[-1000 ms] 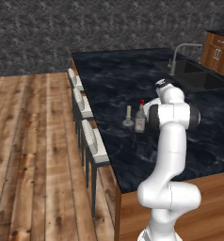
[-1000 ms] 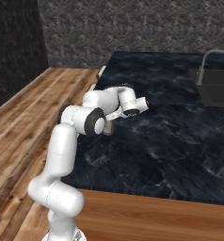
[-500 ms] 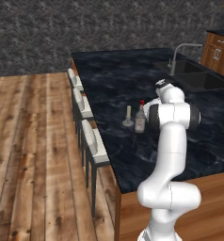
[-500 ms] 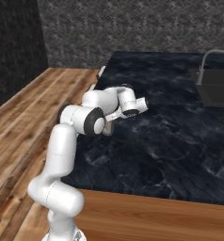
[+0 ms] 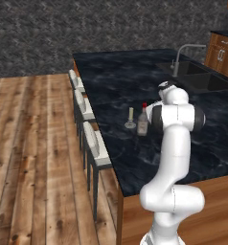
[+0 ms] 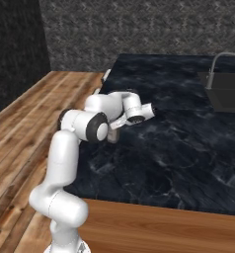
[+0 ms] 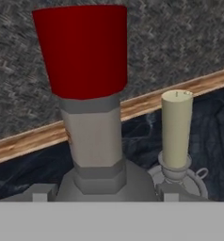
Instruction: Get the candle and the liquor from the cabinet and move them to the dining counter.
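Observation:
The liquor (image 7: pixel 92 136), a grey bottle with a red cap, stands upright on the black marble dining counter (image 5: pixel 116 86). My gripper (image 7: pixel 102 197) reaches it from the side, its jaws set against the broad body, one on each flank. The candle (image 7: pixel 176 129), cream-white in a small silvery holder, stands just beyond the bottle, apart from it. In the left base view the liquor (image 5: pixel 142 122) and the candle (image 5: pixel 130 117) stand side by side near the stool edge, with my hand right behind the bottle. A wooden cabinet is in view beyond the sink.
White stools (image 5: pixel 94 141) line the counter's left edge above the wooden floor (image 5: pixel 34 158). A sink (image 5: pixel 197 79) with a curved faucet (image 5: pixel 183 52) is set into the far right of the counter. Open marble (image 6: pixel 178 143) lies to the right of my arm.

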### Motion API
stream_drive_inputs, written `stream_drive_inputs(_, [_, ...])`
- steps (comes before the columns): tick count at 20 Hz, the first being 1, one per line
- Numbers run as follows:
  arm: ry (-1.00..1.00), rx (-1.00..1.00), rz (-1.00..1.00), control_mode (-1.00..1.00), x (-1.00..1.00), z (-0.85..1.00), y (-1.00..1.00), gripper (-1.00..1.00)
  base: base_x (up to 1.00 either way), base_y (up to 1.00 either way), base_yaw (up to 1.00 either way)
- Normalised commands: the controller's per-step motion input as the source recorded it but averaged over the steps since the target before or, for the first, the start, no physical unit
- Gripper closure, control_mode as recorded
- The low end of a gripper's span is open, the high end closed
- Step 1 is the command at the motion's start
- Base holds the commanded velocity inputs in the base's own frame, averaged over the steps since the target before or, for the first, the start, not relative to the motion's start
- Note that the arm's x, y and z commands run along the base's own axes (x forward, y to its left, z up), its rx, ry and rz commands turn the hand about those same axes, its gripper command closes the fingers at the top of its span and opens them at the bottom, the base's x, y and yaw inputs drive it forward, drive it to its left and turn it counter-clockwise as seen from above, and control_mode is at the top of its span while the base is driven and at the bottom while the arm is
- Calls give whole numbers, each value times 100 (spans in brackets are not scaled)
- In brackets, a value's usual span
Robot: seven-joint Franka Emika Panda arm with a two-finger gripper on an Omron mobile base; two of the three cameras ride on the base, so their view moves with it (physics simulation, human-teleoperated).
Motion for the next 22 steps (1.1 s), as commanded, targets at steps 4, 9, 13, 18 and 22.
stream_drive_inputs(4, [-3, -1, 0, -100, -19, -34, 2, 100, 0, 0, 0])
stream_drive_inputs(9, [-1, -2, 0, -100, -22, -37, 2, -100, 0, 0, 0])
stream_drive_inputs(13, [0, -2, -2, -100, -18, -35, 1, -100, 0, 0, 0])
stream_drive_inputs(18, [0, 0, -3, -100, -14, -18, 0, -100, 0, 0, 0])
stream_drive_inputs(22, [0, 0, 0, -100, -23, -8, -1, -100, 0, 0, 0])
